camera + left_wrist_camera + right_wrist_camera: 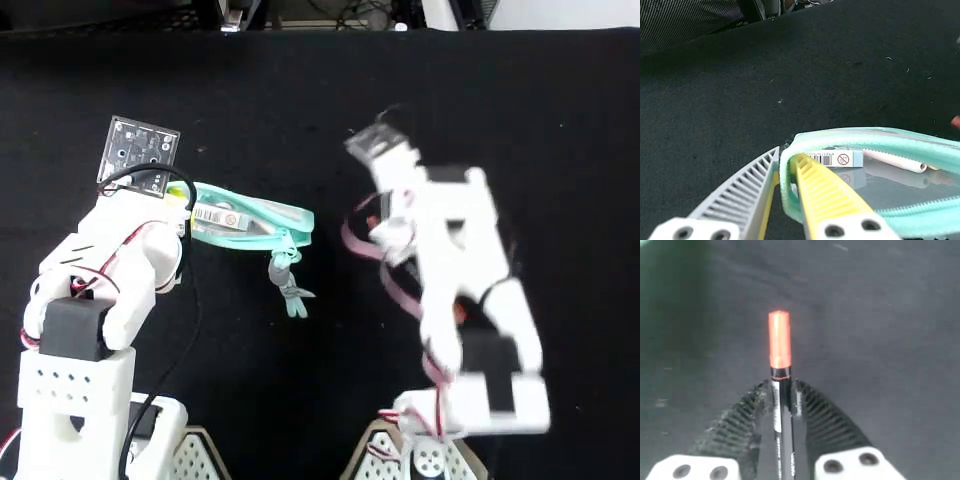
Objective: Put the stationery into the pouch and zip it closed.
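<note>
1. Quick setup: the left gripper (788,155) is clamped on the end rim of the teal pouch (880,137), yellow finger inside and grey finger outside, so it props the mouth open. The pouch lies left of centre in the high view on the black table (520,100). The right gripper (781,387) is closed around a black pen (779,340) with an orange cap, over in the right half of the high view and well apart from the pouch
2. Biggest risk imo: the mouth is a narrow slit. If the pen comes in off-line, it'll hit the zipper edge and shove the pouch instead of sliding in
3. A labelled stick (835,159) and a white pen (895,162) are in there already, so the new pen could jam against them and poke out, which would block the zip later
4. The left grip is only on a thin bit of rim. A hard poke could yank it free and the mouth would flop shut
5. The pen is pinched just behind the cap, so it might pivot or slip on contact
</note>
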Tool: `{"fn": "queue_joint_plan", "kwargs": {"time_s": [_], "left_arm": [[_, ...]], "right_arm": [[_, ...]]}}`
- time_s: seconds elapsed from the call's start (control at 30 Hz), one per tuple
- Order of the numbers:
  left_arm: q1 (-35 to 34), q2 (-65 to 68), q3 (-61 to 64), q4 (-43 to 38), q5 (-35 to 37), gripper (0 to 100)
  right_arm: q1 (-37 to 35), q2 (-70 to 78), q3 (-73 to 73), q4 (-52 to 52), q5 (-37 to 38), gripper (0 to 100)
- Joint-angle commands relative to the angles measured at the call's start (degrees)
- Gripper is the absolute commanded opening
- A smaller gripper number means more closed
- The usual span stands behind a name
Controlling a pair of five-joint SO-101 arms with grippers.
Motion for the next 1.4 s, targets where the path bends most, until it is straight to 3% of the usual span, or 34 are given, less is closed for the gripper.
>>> {"fn": "queue_joint_plan", "kwargs": {"time_s": [0.0,0.1,0.33,0.67,0.9,1.03,1.17,1.27,1.37], "left_arm": [[0.0,0.9,0.7,-0.3,-0.4,4],[0.0,0.9,0.8,-0.3,-0.4,4],[0.0,0.9,0.8,-0.3,-0.4,4],[0.0,0.9,0.9,-0.3,-0.4,4],[0.0,0.9,0.9,-0.3,-0.4,4],[0.0,0.9,0.9,-0.3,-0.4,4],[0.0,0.9,0.9,-0.3,-0.4,4],[0.0,0.9,0.9,-0.3,-0.4,4],[0.0,0.9,0.9,-0.3,-0.4,4]], "right_arm": [[-6.4,-14.3,15.3,-7.6,-5.2,1.2],[-7.3,-18.1,21.2,-9.7,-7.0,3.3],[-6.1,-12.7,21.1,-8.3,-6.9,20.4],[-12.8,-2.7,4.8,-1.4,-7.3,20.8],[-12.7,7.8,2.0,-5.0,-6.8,11.5],[-12.7,12.0,1.6,-5.5,-5.4,10.9],[-12.5,11.6,1.0,-5.5,-5.6,10.3],[-12.5,11.6,0.9,-5.5,-5.6,0.6],[-12.3,10.7,1.2,-5.4,-5.7,1.1]]}}
